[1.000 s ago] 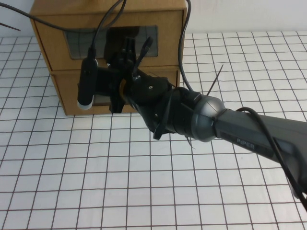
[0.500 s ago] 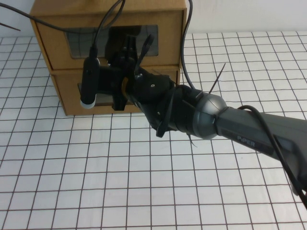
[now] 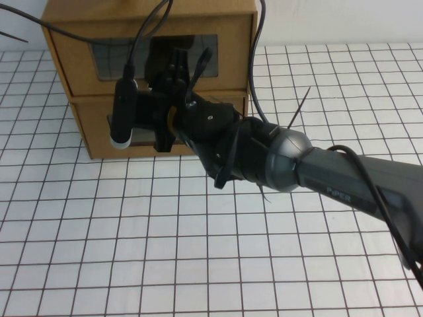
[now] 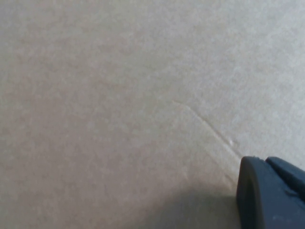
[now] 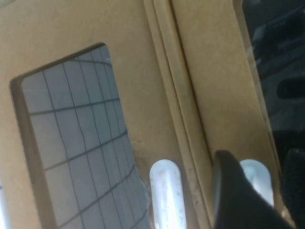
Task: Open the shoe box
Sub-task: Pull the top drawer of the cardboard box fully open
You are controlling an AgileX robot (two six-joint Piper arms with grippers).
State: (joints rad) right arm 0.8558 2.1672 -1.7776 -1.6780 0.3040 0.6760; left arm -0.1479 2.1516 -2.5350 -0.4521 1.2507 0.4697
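Two brown cardboard shoe boxes stand stacked at the table's back left, the upper box [image 3: 231, 39] with a dark window and the lower box [image 3: 89, 132] with a pale one. My right gripper [image 3: 182, 69] is pressed to the upper box's front. In the right wrist view one of its fingers [image 5: 236, 195] covers part of the upper box's oval finger hole [image 5: 259, 174], and the other lies over the dark window. The right gripper [image 5: 276, 191] is open in front of the cardboard strip between them. Part of my left gripper [image 4: 269, 195] shows close against plain cardboard.
The lower box's window [image 5: 71, 143] reflects the grid, and its own oval hole [image 5: 164, 195] sits beside it. A white gridded table [image 3: 132, 251] spreads in front. Black cables [image 3: 254, 59] hang over the boxes, and a black cylinder with a white tip [image 3: 121, 119] juts from the right wrist.
My right gripper's jaws are open at the upper box's front strip and the wrist has shifted slightly right. The boxes have not moved.
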